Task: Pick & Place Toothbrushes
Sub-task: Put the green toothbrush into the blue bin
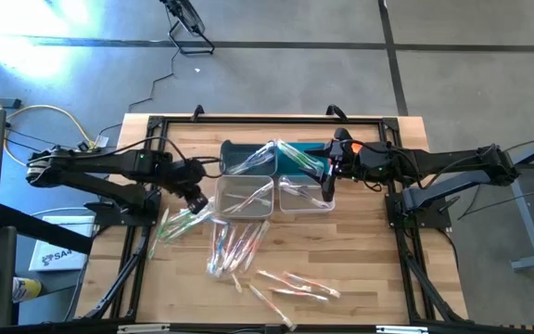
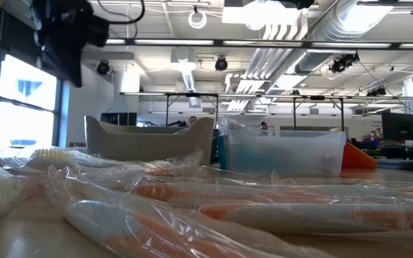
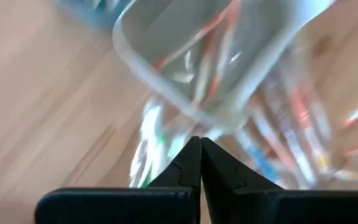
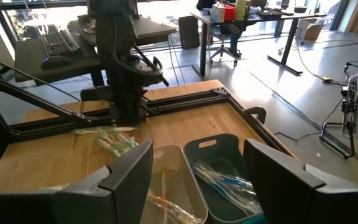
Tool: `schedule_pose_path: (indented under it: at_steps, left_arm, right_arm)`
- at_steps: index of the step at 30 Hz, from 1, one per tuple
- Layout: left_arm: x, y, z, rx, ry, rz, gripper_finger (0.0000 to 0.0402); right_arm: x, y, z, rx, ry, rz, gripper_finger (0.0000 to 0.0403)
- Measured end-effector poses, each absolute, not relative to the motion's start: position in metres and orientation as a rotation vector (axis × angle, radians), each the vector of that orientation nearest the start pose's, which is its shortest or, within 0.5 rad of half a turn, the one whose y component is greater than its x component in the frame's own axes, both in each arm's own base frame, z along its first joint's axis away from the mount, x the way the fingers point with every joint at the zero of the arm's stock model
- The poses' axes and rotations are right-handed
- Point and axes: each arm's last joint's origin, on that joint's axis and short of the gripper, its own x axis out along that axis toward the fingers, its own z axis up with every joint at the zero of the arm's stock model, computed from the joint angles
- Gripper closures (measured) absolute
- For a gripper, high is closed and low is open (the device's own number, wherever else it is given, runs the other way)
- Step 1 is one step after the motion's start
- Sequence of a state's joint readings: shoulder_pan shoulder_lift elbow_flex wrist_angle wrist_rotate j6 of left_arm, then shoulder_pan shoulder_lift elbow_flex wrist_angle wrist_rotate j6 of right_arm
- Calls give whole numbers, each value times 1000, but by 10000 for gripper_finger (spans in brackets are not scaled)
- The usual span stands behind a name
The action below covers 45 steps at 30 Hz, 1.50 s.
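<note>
Wrapped toothbrushes lie loose on the wooden table: a green bunch (image 1: pixel 179 223), a mixed pile (image 1: pixel 235 246) and pink-red ones (image 1: pixel 295 286) near the front edge. More lie in the teal bin (image 1: pixel 258 156) and in the clear bin (image 1: pixel 244 197). My left gripper (image 1: pixel 197 202) hangs shut over the table, between the green bunch and that clear bin. In its wrist view the fingertips (image 3: pixel 201 146) meet with nothing between them. My right gripper (image 1: pixel 328 188) stands open above the second teal bin (image 1: pixel 304 195), its fingers (image 4: pixel 129 171) wide apart and empty.
The four bins stand close together at the table's middle and far side. A black metal frame (image 1: pixel 156 125) runs round the tabletop. In the low view the wrapped toothbrushes (image 2: pixel 228 208) fill the foreground in front of the bins (image 2: pixel 285 150).
</note>
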State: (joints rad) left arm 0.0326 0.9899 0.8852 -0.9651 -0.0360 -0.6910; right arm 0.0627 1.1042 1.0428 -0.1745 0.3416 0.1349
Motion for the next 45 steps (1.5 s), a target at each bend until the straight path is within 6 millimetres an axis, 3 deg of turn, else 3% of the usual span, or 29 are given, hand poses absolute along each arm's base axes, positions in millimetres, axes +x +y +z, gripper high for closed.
schedule_pose_path:
  at_steps: [6, 14, 17, 21, 28, 45]
  left_arm:
    - [162, 7, 266, -632, 1122, 527, 400]
    - [162, 7, 267, -538, 1143, 449, 399]
    - [162, 6, 267, -514, 1154, 416, 380]
    - [161, 6, 264, -498, 1163, 407, 325]
    - [156, 6, 243, -463, 1234, 425, 252]
    - [161, 5, 193, -510, 1158, 359, 247]
  right_arm:
    - [242, 5, 362, 86, 213, -293, 159]
    - [242, 5, 362, 88, 213, -293, 159]
    - [242, 5, 362, 88, 214, -293, 159]
    - [242, 5, 362, 88, 214, -293, 159]
    - [242, 5, 362, 88, 215, -293, 159]
    - [242, 5, 362, 89, 215, -294, 159]
